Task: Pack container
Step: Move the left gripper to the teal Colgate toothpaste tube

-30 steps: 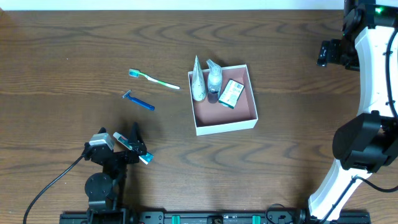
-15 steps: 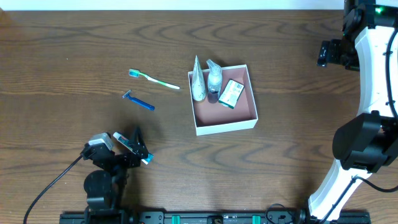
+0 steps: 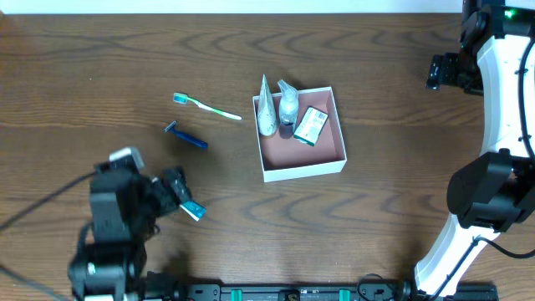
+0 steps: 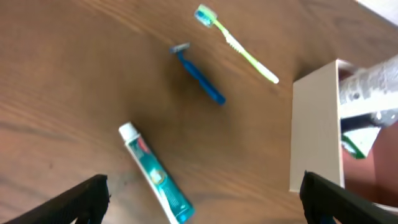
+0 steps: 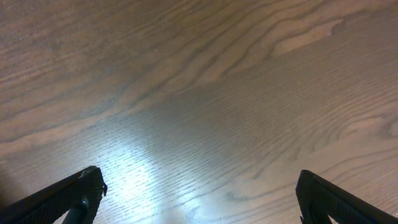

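The container (image 3: 305, 170) is a square white-walled box with a pink-brown floor at the table's middle; its white wall (image 4: 316, 124) shows at the right of the left wrist view. Inside it stand a white tube (image 3: 266, 110), a small bottle (image 3: 287, 107) and a green-and-white packet (image 3: 311, 125). A toothbrush (image 3: 206, 106), a blue razor (image 3: 185, 135) and a teal toothpaste tube (image 3: 191, 210) lie on the wood to its left. My left gripper (image 3: 177, 194) hangs open above the toothpaste tube (image 4: 155, 174), holding nothing. My right gripper (image 5: 200, 180) is open over bare wood at the far right.
The right arm's white body (image 3: 501, 125) runs along the table's right edge. In the left wrist view the razor (image 4: 199, 74) and toothbrush (image 4: 236, 43) lie ahead of the fingers. A cable (image 3: 33, 209) trails off left from the left arm.
My left arm has risen and turned, staying open. The toothpaste tube stays on the table. The right arm has not moved.
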